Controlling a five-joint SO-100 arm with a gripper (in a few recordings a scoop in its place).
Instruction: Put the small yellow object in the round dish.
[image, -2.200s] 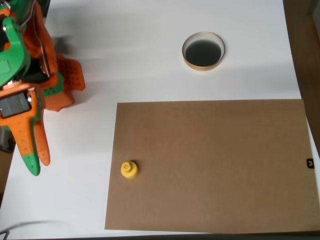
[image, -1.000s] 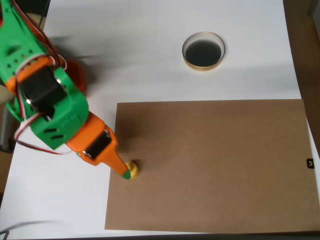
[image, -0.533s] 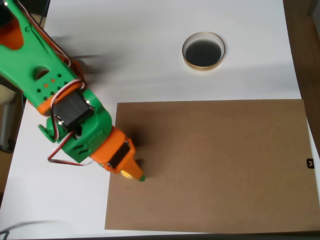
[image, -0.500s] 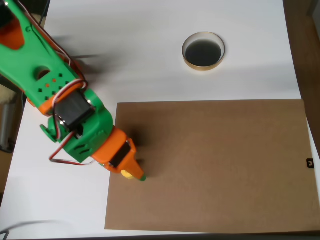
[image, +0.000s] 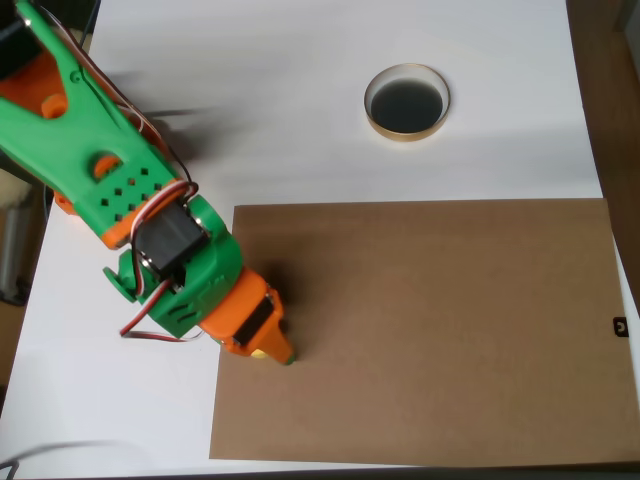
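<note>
In the overhead view the small yellow object (image: 259, 353) shows as a thin yellow sliver at the left edge of the brown board, mostly covered by the arm. My green and orange gripper (image: 282, 353) points down-right right over it, with its orange finger (image: 279, 346) lying across the object. The arm's own body hides how the jaws stand and whether they hold the object. The round dish (image: 406, 102), dark inside with a pale gold rim, sits far off at the upper right on the white table.
A large brown board (image: 430, 330) covers the lower right of the white table (image: 300, 120). The table's right edge runs near the dish, and a small black mark (image: 620, 326) sits at the board's right end.
The arm swung in from the left edge and came down over the yellow object. In the last half second it slid slightly down-right, covering more of the object.
</note>
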